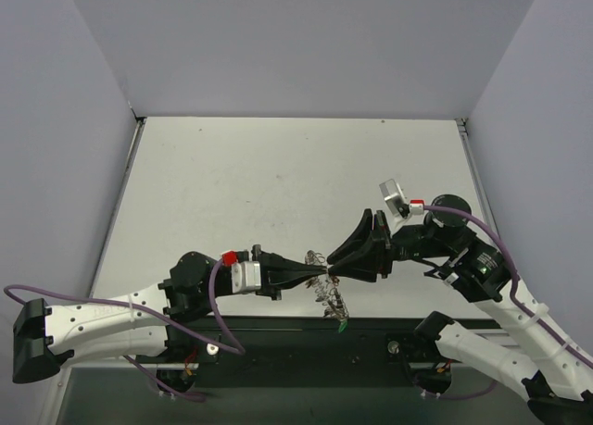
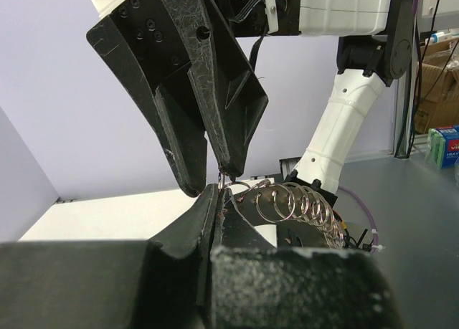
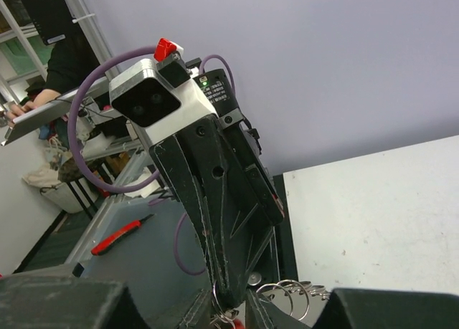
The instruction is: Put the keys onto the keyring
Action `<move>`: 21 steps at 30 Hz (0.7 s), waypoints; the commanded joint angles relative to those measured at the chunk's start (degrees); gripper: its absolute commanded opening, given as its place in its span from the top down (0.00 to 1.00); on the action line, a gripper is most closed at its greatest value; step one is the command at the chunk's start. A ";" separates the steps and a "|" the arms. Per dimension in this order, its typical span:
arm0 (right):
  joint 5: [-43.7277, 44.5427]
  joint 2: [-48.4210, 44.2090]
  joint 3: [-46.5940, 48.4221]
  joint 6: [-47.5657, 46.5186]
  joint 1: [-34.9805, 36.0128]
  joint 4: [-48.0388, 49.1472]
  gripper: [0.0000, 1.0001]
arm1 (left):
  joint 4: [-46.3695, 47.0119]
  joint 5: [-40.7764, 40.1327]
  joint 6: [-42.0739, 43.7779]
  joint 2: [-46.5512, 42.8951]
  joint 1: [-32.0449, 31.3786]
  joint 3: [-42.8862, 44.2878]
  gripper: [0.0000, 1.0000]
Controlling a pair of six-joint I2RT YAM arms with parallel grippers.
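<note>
Keyring (image 1: 330,297) with a green key (image 1: 341,326) dangling is clenched in the left gripper (image 1: 320,274) over the near edge of the table (image 1: 278,184); the right gripper (image 1: 335,270), jaws slightly apart, is just beside it.

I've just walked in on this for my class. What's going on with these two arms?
Two robot arms meet tip to tip above the near edge of the table. The left gripper is shut on the keyring, a silvery ring frilled with small loops, and holds it in the air. A green tag dangles at the bottom of the ring. The right gripper, its jaws slightly apart, has its tips right where the left one grips. Whether it holds a key cannot be seen.
</note>
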 commanded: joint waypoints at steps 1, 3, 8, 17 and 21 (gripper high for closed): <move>-0.52 0.33 -0.17 -1.04 0.69 1.70 0.74 | 5.91 -0.99 -0.40 -0.37 -0.08 1.97 1.00; -0.60 0.51 -0.35 -1.13 0.78 1.79 0.75 | 5.82 -0.99 -0.40 -0.46 -0.08 1.97 1.00; -0.69 0.68 -0.97 -0.95 1.04 2.23 0.82 | 6.08 -1.08 -0.49 -0.54 -0.08 1.79 1.00; -0.78 1.13 -1.58 -1.39 1.31 1.62 0.77 | 6.43 -1.78 -0.58 -0.81 -0.08 1.44 1.00; -0.43 1.04 -1.84 -1.39 1.31 1.53 0.86 | 6.61 -1.79 -0.58 -0.98 -0.08 1.35 1.00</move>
